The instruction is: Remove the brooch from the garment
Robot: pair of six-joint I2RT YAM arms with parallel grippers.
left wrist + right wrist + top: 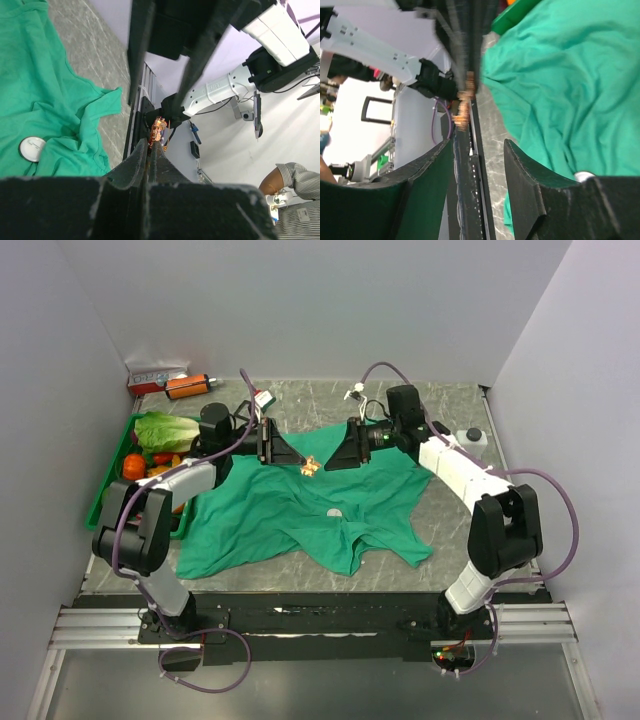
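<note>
Above the garment [270,520], mid-tabletop [310,400], we had the left fingers [132,167] pressed together on the brooch [311,467], holding it up clear of the cloth. Our right fingers [525,170] sat just beside it, tips facing the left ones, spread and gripping nothing.

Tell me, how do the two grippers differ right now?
The left gripper is shut, pinching the brooch at its tips, while the right gripper is open and holds nothing. The left gripper reaches in from the left side, the right gripper from the right. Both are black and point at each other above the garment.
</note>
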